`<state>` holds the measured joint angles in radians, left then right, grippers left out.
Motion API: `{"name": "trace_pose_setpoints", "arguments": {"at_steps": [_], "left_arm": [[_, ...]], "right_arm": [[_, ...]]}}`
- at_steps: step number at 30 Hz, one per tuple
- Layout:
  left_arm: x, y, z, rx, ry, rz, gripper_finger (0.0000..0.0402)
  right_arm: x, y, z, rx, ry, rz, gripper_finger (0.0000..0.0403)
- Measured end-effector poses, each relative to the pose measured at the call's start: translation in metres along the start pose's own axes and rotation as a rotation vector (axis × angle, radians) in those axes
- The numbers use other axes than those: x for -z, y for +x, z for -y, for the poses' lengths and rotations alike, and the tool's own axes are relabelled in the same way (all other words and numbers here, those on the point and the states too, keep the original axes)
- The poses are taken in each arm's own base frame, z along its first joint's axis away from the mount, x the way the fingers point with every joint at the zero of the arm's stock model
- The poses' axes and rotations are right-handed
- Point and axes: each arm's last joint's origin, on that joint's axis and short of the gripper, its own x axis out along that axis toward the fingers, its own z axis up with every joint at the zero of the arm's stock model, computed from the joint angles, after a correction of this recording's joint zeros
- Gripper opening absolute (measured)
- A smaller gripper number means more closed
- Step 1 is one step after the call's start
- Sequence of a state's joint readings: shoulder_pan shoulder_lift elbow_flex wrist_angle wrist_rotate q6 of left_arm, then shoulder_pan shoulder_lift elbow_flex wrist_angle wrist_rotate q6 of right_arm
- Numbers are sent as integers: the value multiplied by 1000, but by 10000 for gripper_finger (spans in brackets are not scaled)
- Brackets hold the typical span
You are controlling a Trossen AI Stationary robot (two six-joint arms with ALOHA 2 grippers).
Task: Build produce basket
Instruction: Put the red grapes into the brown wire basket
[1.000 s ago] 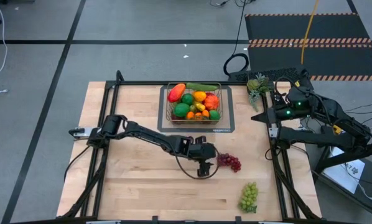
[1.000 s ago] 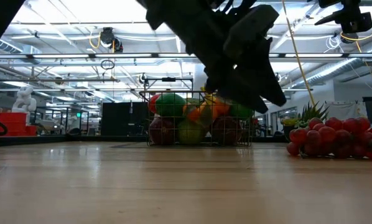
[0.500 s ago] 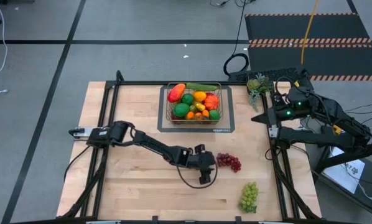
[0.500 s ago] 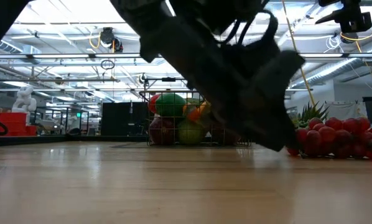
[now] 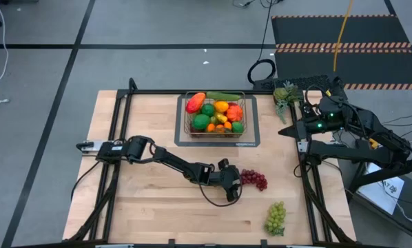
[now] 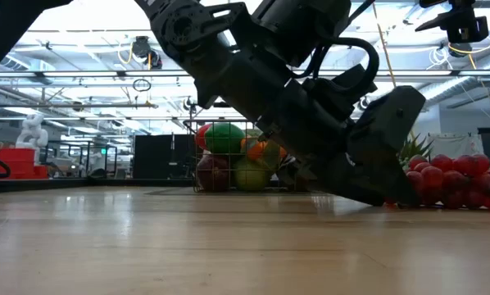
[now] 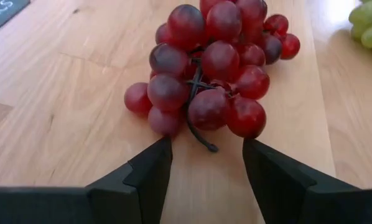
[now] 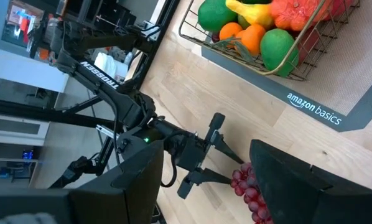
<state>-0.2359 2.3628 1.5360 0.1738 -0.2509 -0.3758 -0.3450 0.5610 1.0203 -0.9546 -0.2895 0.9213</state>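
The wire basket (image 5: 215, 114) sits on a grey mat at the table's far middle, filled with fruit and vegetables. A bunch of purple-red grapes (image 5: 254, 180) lies on the wood right of centre; its stem end (image 7: 201, 140) points at my left gripper. The green grapes (image 5: 275, 218) lie near the near right corner. My left gripper (image 5: 235, 180) is low over the table just left of the red grapes, open, its fingers (image 7: 150, 177) a short way off the bunch. My right gripper (image 8: 204, 174) is open, raised at the table's far right.
A spiky green pineapple-like piece (image 5: 286, 94) lies at the far right edge by the right arm's base. Black frame rails run along the table's left and right sides. Bare wood spreads across the near half of the table.
My left gripper has moved down and toward the table's right, closing on the red grapes, and has turned a little, now pointing at a slant down toward the tabletop. The grapes have stayed where they were.
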Motion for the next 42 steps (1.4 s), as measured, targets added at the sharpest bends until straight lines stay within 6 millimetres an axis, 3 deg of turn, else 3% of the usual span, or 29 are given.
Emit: {"name": "trace_pose_setpoints", "arguments": {"at_steps": [6, 19, 23, 28, 36, 42], "left_arm": [[9, 9, -1, -25, 46, 28, 191], [29, 28, -6, -87, -54, 75, 129], [30, 28, -7, -90, -76, 78, 90], [26, 30, -14, -85, -101, 94, 14], [14, 31, -28, -55, -99, 112, 4], [-6, 19, -31, -66, -33, 125, 2]], "right_arm": [[0, 0, 0, 4, -6, 5, 233], [-2, 2, 1, 31, -3, 26, 233], [-2, 3, 0, 36, 5, 26, 233], [-3, 4, 0, 44, 11, 37, 233], [-8, 10, -2, 45, 13, 33, 233], [-8, 26, -8, 51, -38, -44, 233]]}}
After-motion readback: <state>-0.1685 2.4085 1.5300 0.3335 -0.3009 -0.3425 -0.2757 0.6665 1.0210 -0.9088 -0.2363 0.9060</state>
